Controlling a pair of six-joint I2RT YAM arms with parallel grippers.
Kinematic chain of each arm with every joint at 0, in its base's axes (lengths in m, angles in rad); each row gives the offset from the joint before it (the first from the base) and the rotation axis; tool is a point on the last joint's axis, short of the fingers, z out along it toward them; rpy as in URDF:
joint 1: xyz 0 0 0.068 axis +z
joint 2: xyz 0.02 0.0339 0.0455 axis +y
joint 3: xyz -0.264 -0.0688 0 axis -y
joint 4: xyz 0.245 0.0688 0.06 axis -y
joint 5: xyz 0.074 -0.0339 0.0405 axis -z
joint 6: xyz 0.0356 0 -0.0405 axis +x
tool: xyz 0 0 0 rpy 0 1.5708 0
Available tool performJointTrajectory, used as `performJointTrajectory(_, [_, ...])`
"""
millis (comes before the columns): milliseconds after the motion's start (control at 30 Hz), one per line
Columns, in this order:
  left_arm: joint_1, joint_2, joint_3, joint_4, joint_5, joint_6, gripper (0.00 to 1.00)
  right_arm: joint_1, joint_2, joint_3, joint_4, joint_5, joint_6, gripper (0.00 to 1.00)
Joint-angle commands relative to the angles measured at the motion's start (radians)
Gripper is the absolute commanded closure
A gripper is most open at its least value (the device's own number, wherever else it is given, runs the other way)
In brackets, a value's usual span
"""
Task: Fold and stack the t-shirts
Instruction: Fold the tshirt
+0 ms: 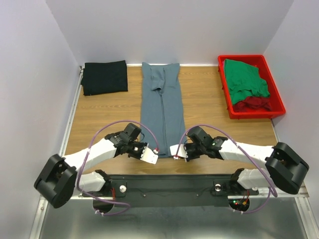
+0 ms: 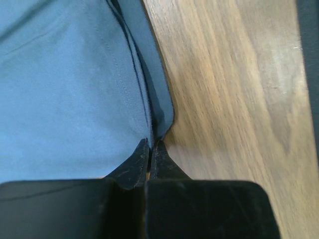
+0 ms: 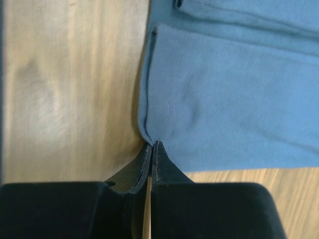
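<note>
**Both near corners pinched: lift level, fold away**

At the far left of the table [image 1: 209, 94] the black t-shirt [image 1: 104, 77] lies folded, so it looks like the base of the stack.

The left gripper [image 2: 150, 148] has its jaws closed tight on the near left corner of the slate blue-grey t-shirt [image 1: 162, 102]. The cloth edge runs straight into the fingertips. The bite looks shallow, only the tip of the corner, so a sharp pull could probably slip it free.

The blue-grey shirt lies in the middle of the table as a long narrow strip, sides already folded in, running from the near edge to the far wall.

The right gripper [image 3: 151, 147] mirrors the left, pinched shut on the near right corner just where the stitched edge ends.

The step in hand appears to be the crosswise fold. To do it well, both arms should rise together and keep the near edge taut and level between them. They should then carry it away over the strip and lay it down square on the far end. Uneven height or speed would likely skew the fold or let the tucked sides spill open.

At the far right, the red tray [image 1: 277, 110] holds the green t-shirt [image 1: 244, 79] bunched over the dark red t-shirt [image 1: 255, 103], both not yet folded.
</note>
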Motion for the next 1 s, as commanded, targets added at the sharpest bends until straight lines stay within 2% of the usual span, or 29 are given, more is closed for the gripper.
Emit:
performJointTrajectory(0, [-0.07,-0.114,0.007,-0.106,0.044,-0.056,1.0,0.032,-0.084,0.048,-0.126,-0.044,0.054,1.0])
performJointTrajectory(133, [-0.116,-0.174,0.037,-0.184,0.101,-0.157,1.0,0.072,-0.17,0.065,-0.205,-0.047,0.106,0.99])
performJointTrajectory(233, [-0.116,-0.203,0.073,-0.203,0.12,-0.23,1.0,0.072,-0.216,0.096,-0.222,-0.006,0.17,0.99])
performJointTrajectory(333, [-0.084,-0.211,0.1,-0.203,0.103,-0.258,1.0,0.064,-0.219,0.12,-0.22,0.047,0.161,0.99])
performJointTrajectory(500, [0.054,-0.152,0.186,-0.215,0.124,-0.166,1.0,-0.072,-0.153,0.215,-0.217,0.015,0.116,1.0])
performJointTrajectory(733, [0.174,0.009,0.31,-0.151,0.129,-0.059,1.0,-0.192,0.003,0.355,-0.188,-0.05,-0.055,0.99])
performJointTrajectory(967, [0.279,0.193,0.459,-0.117,0.158,0.044,1.0,-0.298,0.18,0.493,-0.15,-0.111,-0.147,0.99])
